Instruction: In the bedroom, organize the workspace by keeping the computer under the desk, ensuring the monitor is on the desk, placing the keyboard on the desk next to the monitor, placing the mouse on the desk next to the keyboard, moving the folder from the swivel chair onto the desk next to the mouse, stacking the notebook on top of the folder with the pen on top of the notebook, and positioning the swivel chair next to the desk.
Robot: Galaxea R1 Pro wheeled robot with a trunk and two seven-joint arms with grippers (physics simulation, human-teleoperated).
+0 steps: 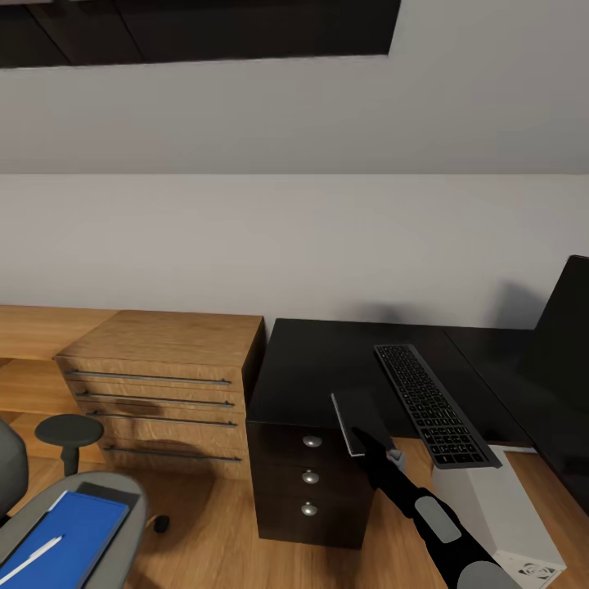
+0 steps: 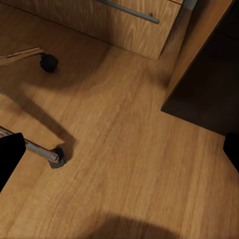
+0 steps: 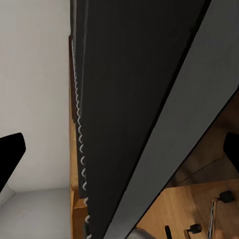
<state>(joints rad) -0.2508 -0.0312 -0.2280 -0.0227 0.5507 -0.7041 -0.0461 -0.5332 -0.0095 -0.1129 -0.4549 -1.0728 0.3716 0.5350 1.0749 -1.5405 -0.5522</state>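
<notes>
The dark grey notebook (image 1: pixel 357 420) hangs tilted over the front edge of the black desk (image 1: pixel 319 368). It sits at the tip of my right gripper (image 1: pixel 378 448). In the right wrist view its spiral-bound edge (image 3: pixel 124 99) runs between the fingers (image 3: pixel 11 155), which stand wide apart. The keyboard (image 1: pixel 433 405) lies on the desk beside it, and the monitor (image 1: pixel 566 360) stands at the far right. The computer (image 1: pixel 503 511) is under the desk. The blue folder (image 1: pixel 69 536) with the pen (image 1: pixel 37 556) on it rests on the swivel chair (image 1: pixel 123 523). My left gripper (image 2: pixel 119 149) is open above the floor.
A wooden drawer unit (image 1: pixel 164 380) stands against the desk's left side, with low wooden shelving (image 1: pixel 33 343) beyond it. Black desk drawers with silver knobs (image 1: pixel 309 474) face me. The chair's chrome leg and caster (image 2: pixel 56 158) lie on the wood floor under my left gripper.
</notes>
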